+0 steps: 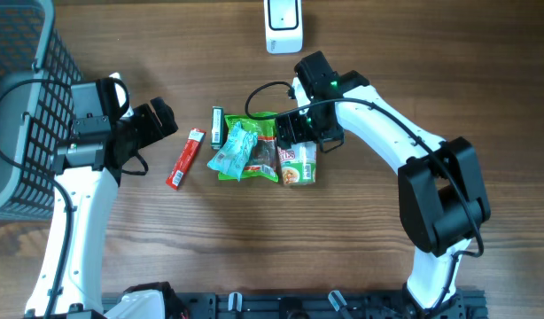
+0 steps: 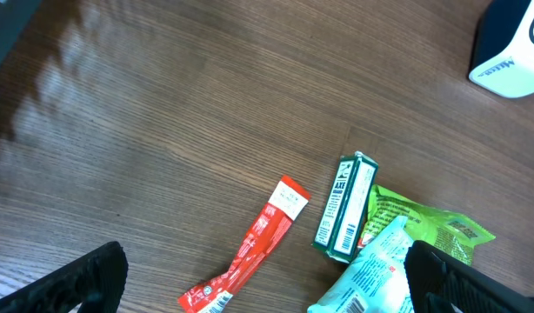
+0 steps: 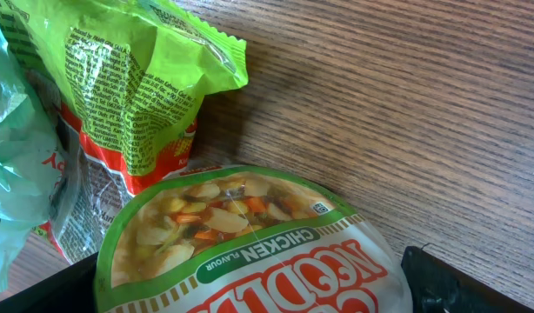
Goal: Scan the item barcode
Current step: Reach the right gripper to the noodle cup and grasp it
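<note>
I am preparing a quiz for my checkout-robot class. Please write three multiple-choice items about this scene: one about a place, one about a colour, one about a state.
1. Where is the white scanner? A on the floor; B on the table, at its far side; C on a shelf.
2. What colour is the stick packet? A blue; B red; C yellow.
3. How is the right gripper? A open; B shut on a packet; C shut on nothing.
Answers: B, it stands alone at the top of the overhead view; B, it is plainly red; A, its fingers stand wide apart over the noodle cup.
</note>
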